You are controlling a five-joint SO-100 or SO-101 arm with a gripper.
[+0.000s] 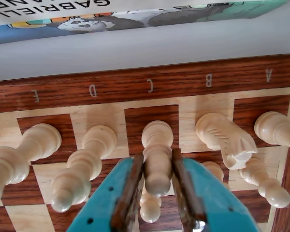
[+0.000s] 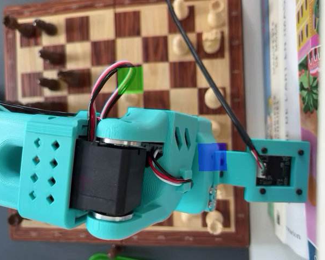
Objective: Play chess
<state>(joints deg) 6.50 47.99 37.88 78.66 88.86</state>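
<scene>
Wrist view: bishop [image 1: 157, 155] on C-file square, knight [image 1: 227, 137] right, book [image 1: 135, 14] behind board [image 1: 135, 84].

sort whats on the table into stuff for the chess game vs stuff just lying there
For the game:
chessboard
bishop on the C file, between the fingers of the gripper
other white pieces, such as the knight
dark pieces on the far side

Lying about:
books beside the board

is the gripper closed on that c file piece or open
Shut on it: in the wrist view both fingers press the white piece between them.
</scene>
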